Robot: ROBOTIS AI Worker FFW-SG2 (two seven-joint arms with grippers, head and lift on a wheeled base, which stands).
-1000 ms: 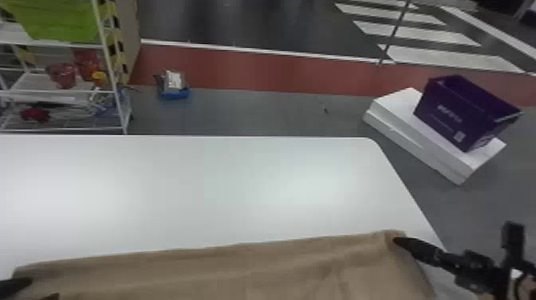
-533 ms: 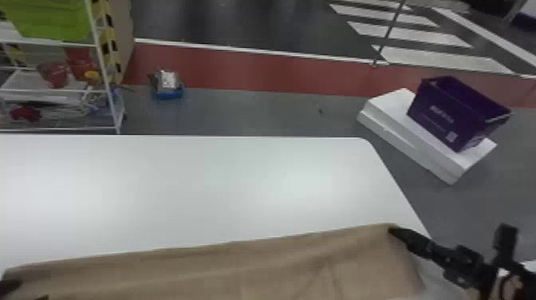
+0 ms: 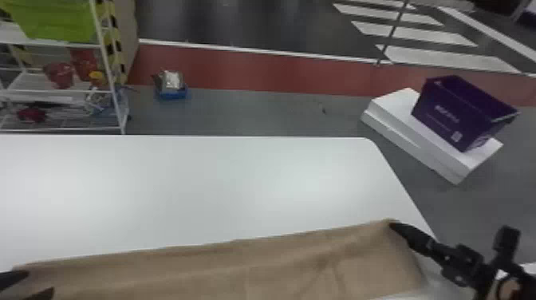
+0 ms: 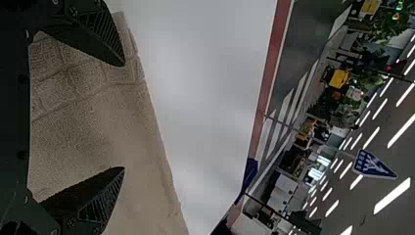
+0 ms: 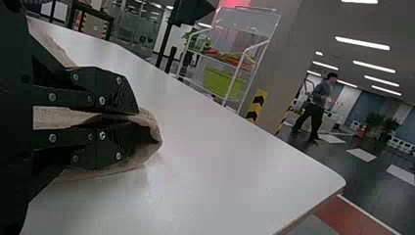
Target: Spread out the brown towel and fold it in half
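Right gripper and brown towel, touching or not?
Touching. Right wrist view: the right gripper has its fingers closed on the brown towel, with cloth running between them and bunched past the tips.

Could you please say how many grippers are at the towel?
2: the left gripper, open at the towel's left end; the right gripper, shut on its far right corner.

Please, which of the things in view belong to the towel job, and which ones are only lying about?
For the job:
brown towel
white table under it
left gripper, open at the towel
right gripper, shut on the towel's corner

Only lying about:
purple box on white slabs
rack with green bin
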